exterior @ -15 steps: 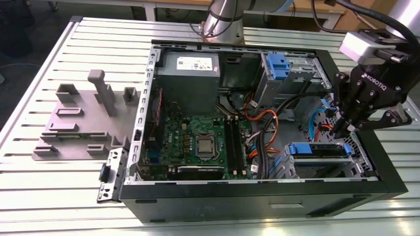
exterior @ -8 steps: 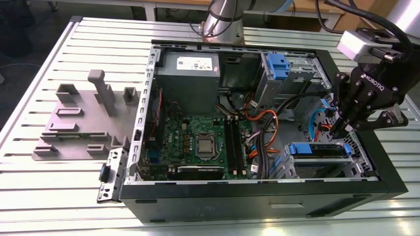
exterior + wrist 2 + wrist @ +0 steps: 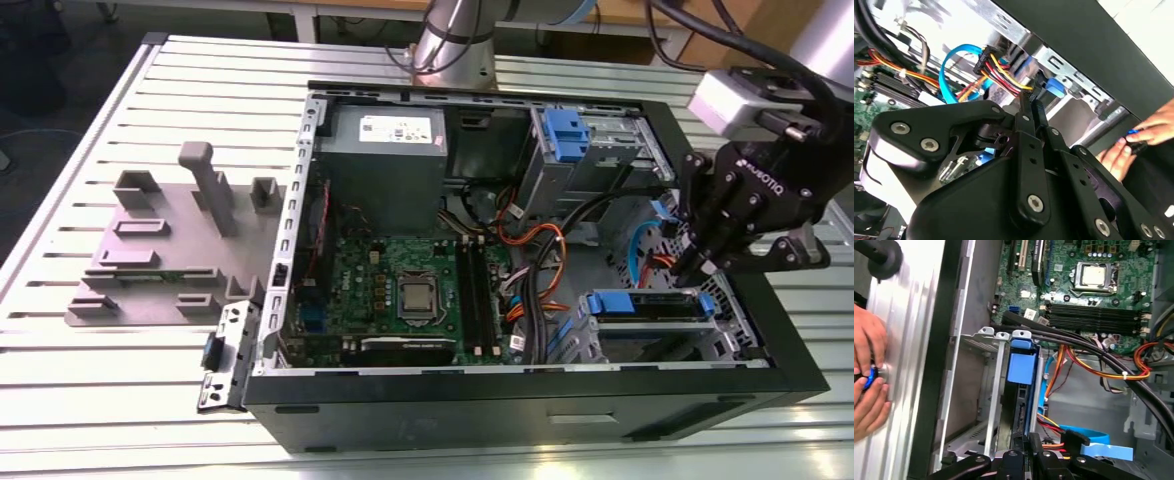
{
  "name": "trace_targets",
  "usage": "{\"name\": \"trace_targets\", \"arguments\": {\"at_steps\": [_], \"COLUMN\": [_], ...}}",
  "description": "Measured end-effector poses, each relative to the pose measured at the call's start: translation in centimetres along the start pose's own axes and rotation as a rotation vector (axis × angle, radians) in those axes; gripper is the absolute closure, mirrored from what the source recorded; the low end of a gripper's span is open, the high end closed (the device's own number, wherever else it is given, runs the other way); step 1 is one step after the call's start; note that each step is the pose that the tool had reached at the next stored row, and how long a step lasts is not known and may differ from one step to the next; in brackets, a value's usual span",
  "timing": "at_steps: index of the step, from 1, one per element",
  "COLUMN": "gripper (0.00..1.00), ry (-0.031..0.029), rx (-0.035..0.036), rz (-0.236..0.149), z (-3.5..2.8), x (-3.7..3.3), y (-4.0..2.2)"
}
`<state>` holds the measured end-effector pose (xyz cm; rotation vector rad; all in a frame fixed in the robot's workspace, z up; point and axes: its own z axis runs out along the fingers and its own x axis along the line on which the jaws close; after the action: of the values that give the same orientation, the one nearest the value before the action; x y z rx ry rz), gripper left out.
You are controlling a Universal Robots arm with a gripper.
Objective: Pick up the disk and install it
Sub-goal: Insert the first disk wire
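End effector (image 3: pixel 694 268): fingers nearly together, gripping a cable connector, just above the disk.
Disk (image 3: pixel 650 304): seated in drive cage inside computer case (image 3: pixel 534 395).
Hands (image 3: pixel 866 377): on counter (image 3: pixel 94 390), outside case.

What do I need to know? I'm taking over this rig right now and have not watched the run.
Claw: shut, holding a cable connector, just above the drive cage at the exterior view's right end of the computer case.
Disk: in that cage, blue rails showing, not in the claw.
Done: the disk looks picked up and placed into the cage.
Left: I cannot tell whether it is fully seated; check that.
Note: a person's hands are on the table beside the case.
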<state>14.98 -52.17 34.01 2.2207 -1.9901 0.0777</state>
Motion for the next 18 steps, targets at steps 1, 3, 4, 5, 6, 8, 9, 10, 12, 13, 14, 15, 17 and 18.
{"name": "trace_targets", "arguments": {"at_steps": [1,3,4,5,6,8,9,10,12,13,14,15,17,18], "gripper": [0.84,0.84,0.84,0.84,0.84,0.84,0.84,0.84,0.84,0.84,0.84,0.84,0.84,0.84], "ry": [-0.0102,-0.0179,-0.0178,-0.0178,-0.0179,-0.0179,-0.018,-0.0181,-0.0182,-0.0184,-0.0185,-0.0186,-0.0191,-0.0193], "rx": [0.0012,0.0019,0.002,0.0022,0.0026,0.0034,0.0037,0.0039,0.004,0.0038,0.0037,0.0035,0.0028,0.0024], "rz": [0.0,0.0,0.0,0.0,0.0,0.001,0.001,0.002,0.004,0.006,0.008,0.011,0.017,0.021], "z": [0.01,0.04,0.05,0.07,0.1,0.14,0.16,0.18,0.23,0.25,0.28,0.3,0.35,0.37], "x": [0.03,0.13,0.2,0.28,0.37,0.51,0.56,0.62,0.72,0.75,0.76,0.76,0.75,0.74], "y": [0.02,0.05,0.07,0.12,0.16,0.25,0.3,0.34,0.38,0.41,0.45,0.49,0.59,0.62]}}
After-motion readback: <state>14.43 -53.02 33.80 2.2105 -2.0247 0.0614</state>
